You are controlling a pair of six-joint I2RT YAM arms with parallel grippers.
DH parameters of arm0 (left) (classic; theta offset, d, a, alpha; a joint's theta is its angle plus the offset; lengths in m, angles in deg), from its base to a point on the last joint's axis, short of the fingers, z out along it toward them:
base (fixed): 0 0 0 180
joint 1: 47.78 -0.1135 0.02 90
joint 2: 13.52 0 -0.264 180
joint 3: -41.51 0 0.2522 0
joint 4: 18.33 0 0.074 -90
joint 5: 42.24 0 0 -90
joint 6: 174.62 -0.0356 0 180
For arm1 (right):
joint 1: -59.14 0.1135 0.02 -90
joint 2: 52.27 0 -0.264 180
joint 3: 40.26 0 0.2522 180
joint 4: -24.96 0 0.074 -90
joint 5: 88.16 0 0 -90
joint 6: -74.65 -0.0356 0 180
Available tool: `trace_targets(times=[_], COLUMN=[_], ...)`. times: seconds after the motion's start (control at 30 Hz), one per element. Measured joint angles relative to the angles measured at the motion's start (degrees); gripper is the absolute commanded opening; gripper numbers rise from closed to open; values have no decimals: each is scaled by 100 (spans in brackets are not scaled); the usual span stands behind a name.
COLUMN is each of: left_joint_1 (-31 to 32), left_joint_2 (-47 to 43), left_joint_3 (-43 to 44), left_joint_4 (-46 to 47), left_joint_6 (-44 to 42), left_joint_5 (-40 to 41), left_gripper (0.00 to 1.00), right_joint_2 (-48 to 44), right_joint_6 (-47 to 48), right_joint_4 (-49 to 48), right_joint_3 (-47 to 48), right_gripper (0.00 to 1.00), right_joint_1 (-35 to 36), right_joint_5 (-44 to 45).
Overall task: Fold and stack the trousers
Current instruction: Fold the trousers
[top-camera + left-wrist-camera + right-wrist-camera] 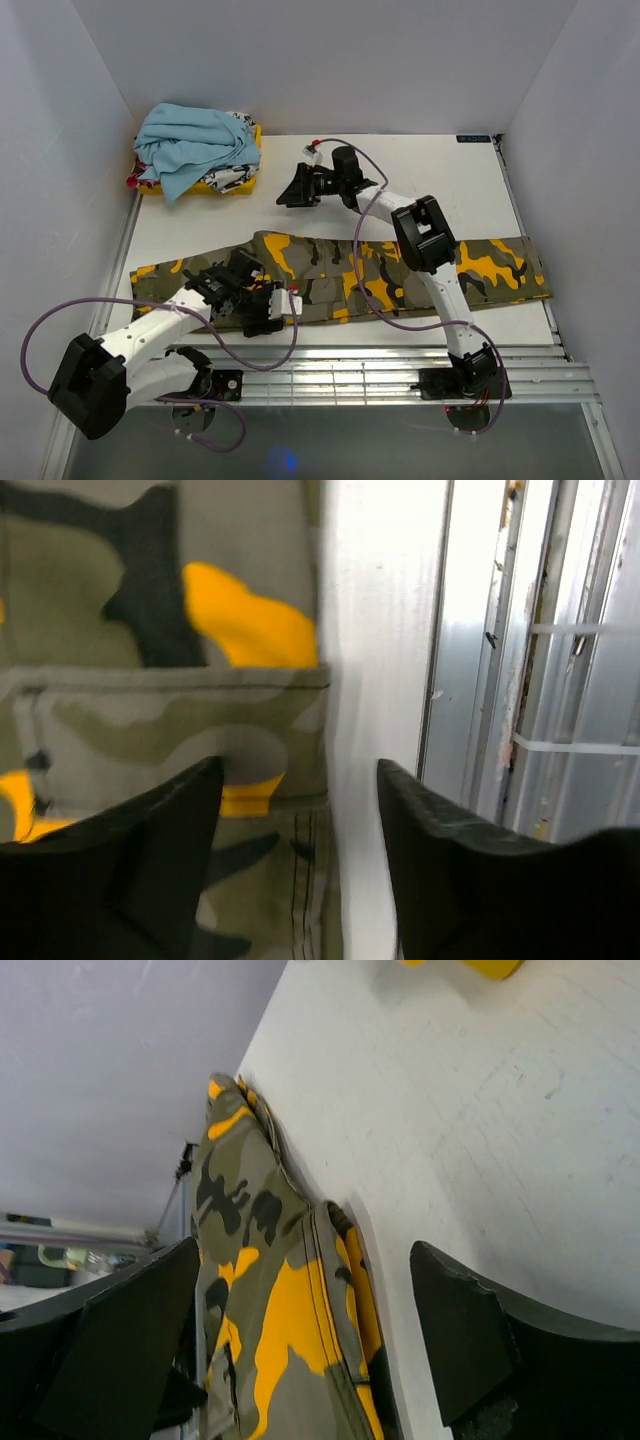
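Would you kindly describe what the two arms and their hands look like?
The left arm and right arm are white tubular links with chunky black joint housings. A thin purple cable loops loosely along each. The left hand and right hand are black, each with two broad, wedge-shaped matte fingers. I see no legible markings.

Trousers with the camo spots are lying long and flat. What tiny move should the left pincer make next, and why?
Probably dip down and pinch the cloth's near edge. The left pincer is open, with one finger over the camouflage trousers and the other over bare table. The edge sits right between them and is not yet gripped.
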Motion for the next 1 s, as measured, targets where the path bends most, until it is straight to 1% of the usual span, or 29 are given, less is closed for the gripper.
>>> trace_targets(times=[0.07,0.2,0.23,0.3,0.33,0.43,0.47,0.5,0.53,0.57,0.63,0.7,0.77,0.8,0.93,1.0], left_joint_1=[-24,-122,-184,-409,-625,-1784,-2240,-2688,-3091,-3477,-4089,-4658,-5123,-5362,-6041,-6186], left_joint_2=[-81,-175,-201,-249,-243,28,205,422,678,925,1368,1725,1928,2026,2723,3215], left_joint_3=[291,1231,1458,1816,1958,2361,2494,2614,2715,2789,2815,2763,2608,2524,2221,2363], left_joint_4=[-267,-476,-470,-455,-463,-616,-693,-776,-879,-992,-1228,-1526,-1687,-1764,-1744,-1729], left_joint_6=[323,1075,1266,1683,1880,2378,2509,2627,2719,2791,2885,2914,2905,2889,2813,2844], left_joint_5=[146,275,284,289,245,22,-42,-101,-127,-149,-136,-66,92,195,577,651], left_gripper=[84,89,91,91,91,89,83,80,77,74,70,68,68,66,66,64], right_joint_2=[-264,-1193,-1475,-2031,-2326,-3274,-3560,-3786,-3958,-4061,-4116,-4070,-4030,-4019,-3985,-3930], right_joint_6=[658,2625,3156,4188,4677,5858,6168,6428,6669,6863,7145,7329,7418,7442,7482,7455], right_joint_4=[706,2992,3567,4605,5040,6033,6273,6531,6732,6876,7117,7239,7368,7399,7390,7357], right_joint_3=[0,9,9,4,-55,-741,-1082,-1414,-1733,-2050,-2612,-3086,-3399,-3506,-3838,-3980], right_gripper=[94,99,97,91,86,81,79,77,75,74,74,73,73,73,72,73], right_joint_1=[-66,-496,-660,-1023,-1207,-1711,-1812,-1864,-1871,-1849,-1781,-1722,-1707,-1718,-1757,-1770], right_joint_5=[-116,-116,-37,227,400,962,1154,1342,1543,1707,2017,2291,2509,2605,2830,2846])
